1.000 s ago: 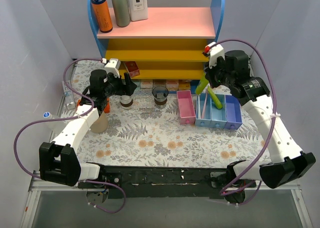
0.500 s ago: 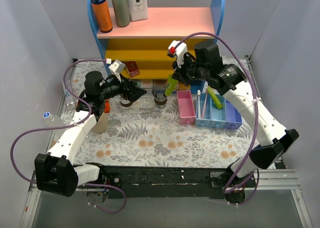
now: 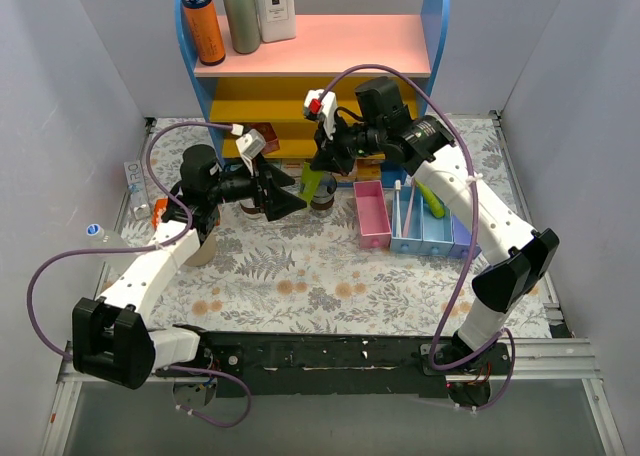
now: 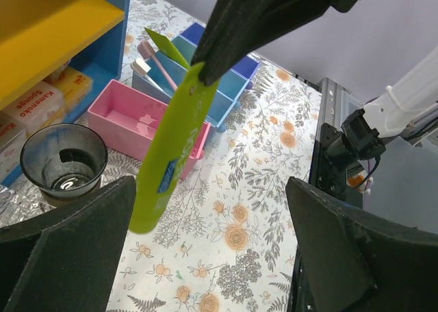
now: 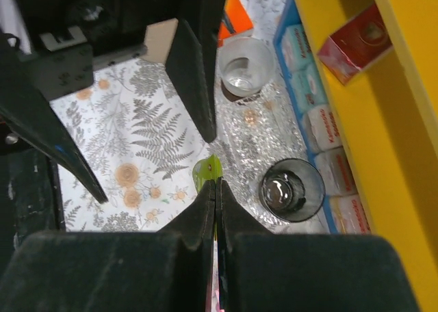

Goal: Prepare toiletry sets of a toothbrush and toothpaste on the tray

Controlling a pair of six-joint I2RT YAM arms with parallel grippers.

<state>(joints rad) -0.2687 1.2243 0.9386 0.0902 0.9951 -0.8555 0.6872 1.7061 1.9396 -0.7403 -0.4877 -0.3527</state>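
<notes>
Toothpaste [image 4: 171, 154] near-vertical, crimped end up in closed right gripper [image 5: 215, 189], cap end down; left gripper [image 3: 278, 189] wide open, empty.

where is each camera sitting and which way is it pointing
Top external: high behind the robot, looking down over the table toward the shelf; the left arm and right arm show.
Left wrist: on the left arm, looking right across the table through its open left tool at the green tube.
Right wrist: on the right arm, looking down past its right tool, shut on that tube; the left tool shows at the upper left.
Shared: all three see the green tube and dark cup.
</notes>
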